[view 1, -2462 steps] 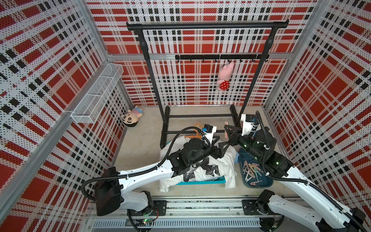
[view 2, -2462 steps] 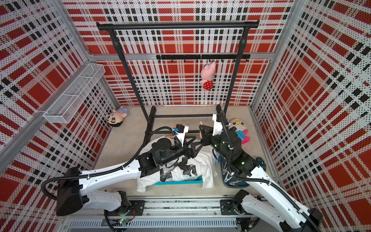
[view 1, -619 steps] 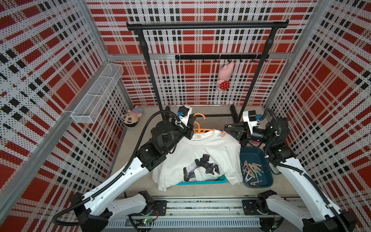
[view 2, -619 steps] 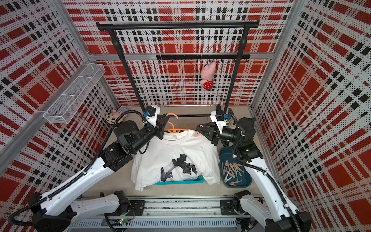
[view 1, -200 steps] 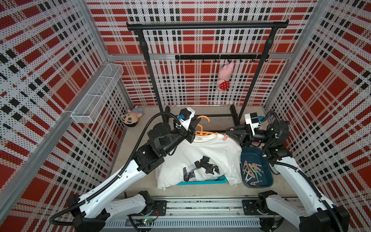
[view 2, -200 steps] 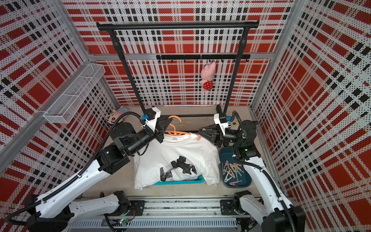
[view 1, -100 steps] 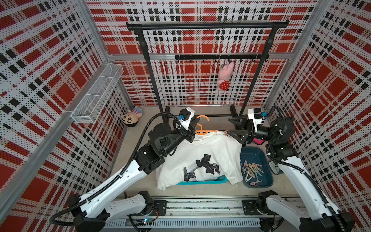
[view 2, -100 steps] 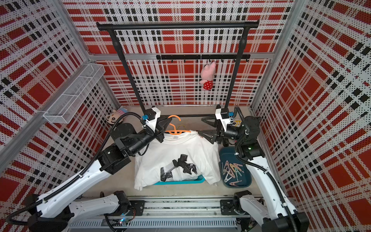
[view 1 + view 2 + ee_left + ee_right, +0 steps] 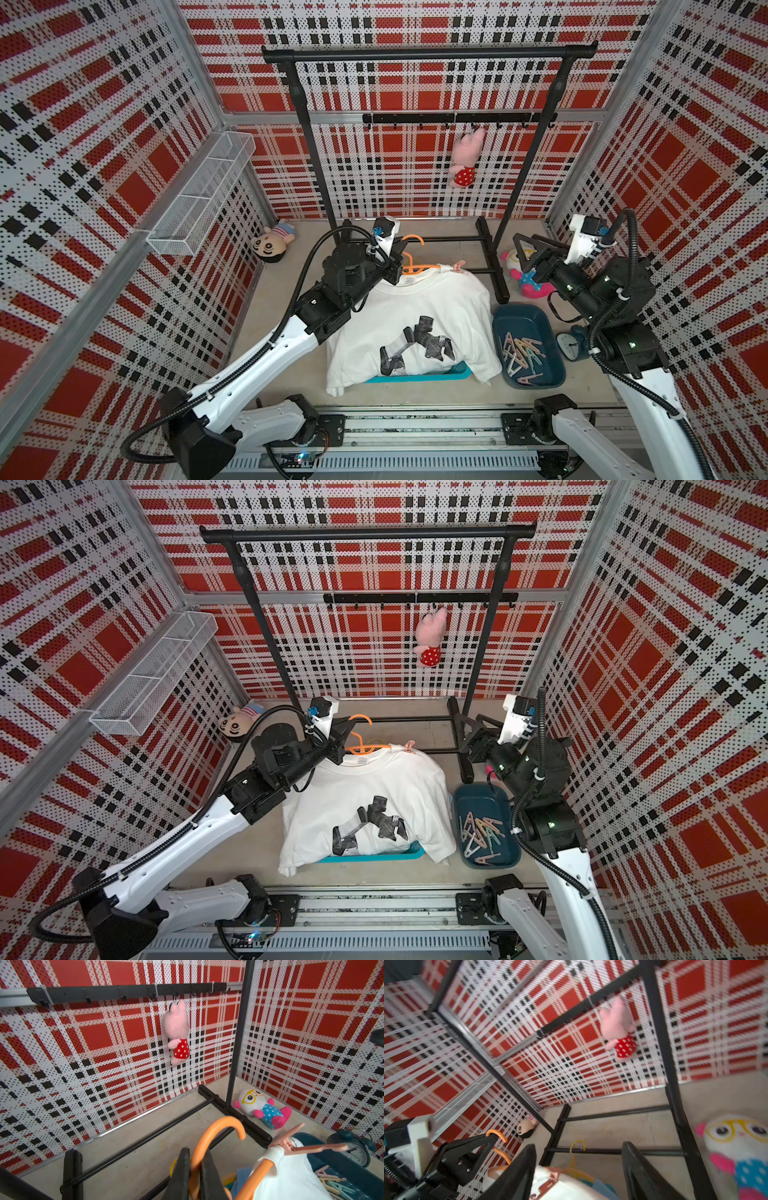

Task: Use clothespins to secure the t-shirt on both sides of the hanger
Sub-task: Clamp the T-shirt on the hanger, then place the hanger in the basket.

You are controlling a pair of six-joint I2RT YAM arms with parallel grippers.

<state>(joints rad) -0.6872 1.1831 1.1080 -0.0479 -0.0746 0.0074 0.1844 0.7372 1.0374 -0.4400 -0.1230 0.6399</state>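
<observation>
Pink clothespin on hanger, outside right jaws

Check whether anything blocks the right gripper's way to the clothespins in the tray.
Nothing visible does. The right gripper is open and empty, behind the blue tray. The clothespins lie uncovered in it; the t-shirt sleeve ends beside its rim.

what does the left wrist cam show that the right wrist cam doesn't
Only the left wrist view: the alarm clock, the dark blue tray of loose clothespins, and the left gripper seen from its own side, shut on the orange hanger.
Only the right wrist view: the wire basket on the wall, the dark-haired doll, and the right gripper, open and empty.
Both: the orange hanger, the white t-shirt, the black rack, the pink plush on its hook and the plush with yellow glasses.
</observation>
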